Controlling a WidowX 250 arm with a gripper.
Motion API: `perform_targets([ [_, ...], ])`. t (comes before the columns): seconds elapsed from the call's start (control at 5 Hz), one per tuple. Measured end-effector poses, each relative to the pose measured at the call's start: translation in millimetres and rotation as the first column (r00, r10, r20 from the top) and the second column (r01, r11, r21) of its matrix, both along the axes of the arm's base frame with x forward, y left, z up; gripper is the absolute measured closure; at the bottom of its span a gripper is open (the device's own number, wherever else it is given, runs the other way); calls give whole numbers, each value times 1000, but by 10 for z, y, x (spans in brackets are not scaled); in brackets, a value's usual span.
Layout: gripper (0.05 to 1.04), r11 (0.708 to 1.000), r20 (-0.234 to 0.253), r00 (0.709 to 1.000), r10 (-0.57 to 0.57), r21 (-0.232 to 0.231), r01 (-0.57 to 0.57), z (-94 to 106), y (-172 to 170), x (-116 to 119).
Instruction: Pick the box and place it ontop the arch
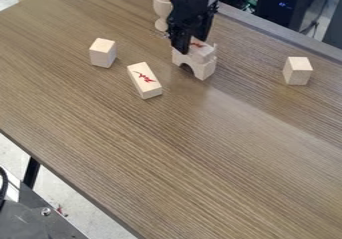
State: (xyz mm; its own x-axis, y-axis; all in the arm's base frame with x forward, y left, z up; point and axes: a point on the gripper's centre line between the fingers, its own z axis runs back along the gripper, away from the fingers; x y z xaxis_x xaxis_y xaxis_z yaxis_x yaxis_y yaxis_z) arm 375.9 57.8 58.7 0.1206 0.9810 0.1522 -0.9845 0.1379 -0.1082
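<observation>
The black gripper (191, 44) hangs down at the upper middle of the camera view, right at the light wooden box (202, 55) with a red mark on its top. This box lies on top of the wooden arch (204, 70), which stands upright on the table with its opening facing the lower left. The gripper covers the left and back parts of the box, so whether it holds the box cannot be told.
On the brown table (194, 158), a second red-marked block (144, 80) lies left of the arch. A wooden cube (103, 53) stands farther left, another cube (297, 71) at the right. A pale rounded piece (162, 8) stands behind, beside the arm.
</observation>
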Motion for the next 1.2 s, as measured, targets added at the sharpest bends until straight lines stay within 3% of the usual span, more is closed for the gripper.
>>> perform_targets([
  [0.6, 538, 1000, 44, 999, 14, -7, -14, -13, -54, 32],
  [0.8, 487, 1000, 59, 998, 22, -8, -21, -9, -60, 33],
  [1.0, 185, 999, 50, 998, 42, -2, -42, -14, -45, 12],
  [1.2, 75, 999, 32, 998, 46, 3, -46, 20, -43, 3],
])
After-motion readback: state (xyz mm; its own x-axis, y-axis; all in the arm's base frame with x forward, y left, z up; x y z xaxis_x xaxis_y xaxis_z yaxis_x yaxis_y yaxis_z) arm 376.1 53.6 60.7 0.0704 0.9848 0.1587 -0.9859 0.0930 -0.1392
